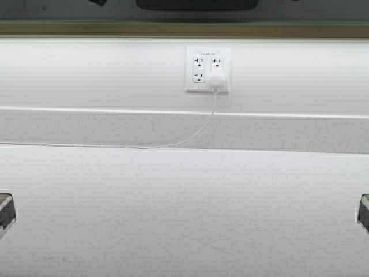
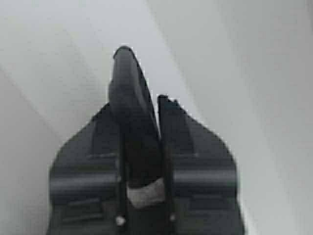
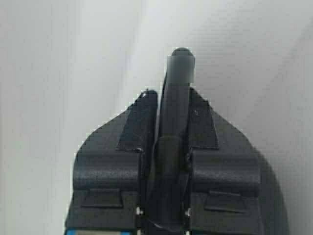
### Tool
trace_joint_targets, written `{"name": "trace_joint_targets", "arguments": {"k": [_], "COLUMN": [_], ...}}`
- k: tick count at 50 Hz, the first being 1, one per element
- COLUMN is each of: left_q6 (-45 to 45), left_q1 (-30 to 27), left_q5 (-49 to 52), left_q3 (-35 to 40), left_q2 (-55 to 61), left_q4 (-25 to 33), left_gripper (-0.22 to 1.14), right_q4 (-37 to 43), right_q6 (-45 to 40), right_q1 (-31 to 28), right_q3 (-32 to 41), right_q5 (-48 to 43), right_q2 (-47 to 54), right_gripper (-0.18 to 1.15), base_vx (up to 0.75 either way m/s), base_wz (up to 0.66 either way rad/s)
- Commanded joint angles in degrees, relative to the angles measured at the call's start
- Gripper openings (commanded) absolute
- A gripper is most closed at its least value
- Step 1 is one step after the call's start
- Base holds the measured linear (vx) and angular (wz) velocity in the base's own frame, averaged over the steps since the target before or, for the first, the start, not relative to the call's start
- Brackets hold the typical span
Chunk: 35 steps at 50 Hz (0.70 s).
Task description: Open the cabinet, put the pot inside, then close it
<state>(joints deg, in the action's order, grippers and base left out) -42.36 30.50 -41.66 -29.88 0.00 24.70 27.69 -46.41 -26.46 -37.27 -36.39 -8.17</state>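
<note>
The pot is out of view in all three views. Little of the cabinet is in view; a dark grey band above a tan-olive strip (image 1: 184, 27) runs across the very top of the high view, above the white wall. My left gripper (image 2: 152, 105) is closed on something dark between its fingers, over a white surface. My right gripper (image 3: 168, 90) is closed on something dark as well, also against white. In the high view only a dark sliver of the left arm (image 1: 5, 211) and of the right arm (image 1: 364, 211) shows at the side edges, low over the counter.
A white counter (image 1: 184, 213) fills the lower half of the high view, meeting a white backsplash. A wall outlet (image 1: 207, 69) holds a white plug (image 1: 216, 81), and its thin cable (image 1: 173, 143) trails left along the counter's back edge.
</note>
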Motion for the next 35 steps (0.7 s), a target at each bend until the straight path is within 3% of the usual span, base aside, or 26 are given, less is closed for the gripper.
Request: {"name": "trace_joint_targets", "arguments": {"k": [1,17,23,29,35], "left_q6": [0.8,-0.4,-2.8,-5.4,-6.9], "left_q1": [3.4,3.5,3.4,3.5,3.5], "left_q5": [-0.4,-0.5,-2.0,-5.5,-9.2], "left_q3": [2.6,3.1,2.9,2.6,2.5], "left_q2": [0.7,3.2,3.3,3.5,3.6], "left_q4": [-1.9,-1.9,-1.7,-1.7,-1.6], "left_gripper": [0.04,0.04,0.06,0.24,0.73], "right_q4": [-3.5,-4.9,-4.5,-4.7,-4.7], "right_q6": [0.3,-1.6,-2.0,-2.0,-2.1], "right_q1": [-2.9,-2.9,-2.8,-2.9,-2.8], "right_q3": [0.1,-1.1,-1.0,-0.9,-1.2], "right_q5": [-2.5,-5.0,-5.0,-5.5,-8.3], "right_q2": [2.4,5.0,5.4,5.5,5.4], "right_gripper": [0.07,0.07,0.14,0.46,0.92], "base_vx": [0.02,0.02,0.01,0.0,0.0], "base_wz": [0.03,0.02,0.01,0.0,0.0]}}
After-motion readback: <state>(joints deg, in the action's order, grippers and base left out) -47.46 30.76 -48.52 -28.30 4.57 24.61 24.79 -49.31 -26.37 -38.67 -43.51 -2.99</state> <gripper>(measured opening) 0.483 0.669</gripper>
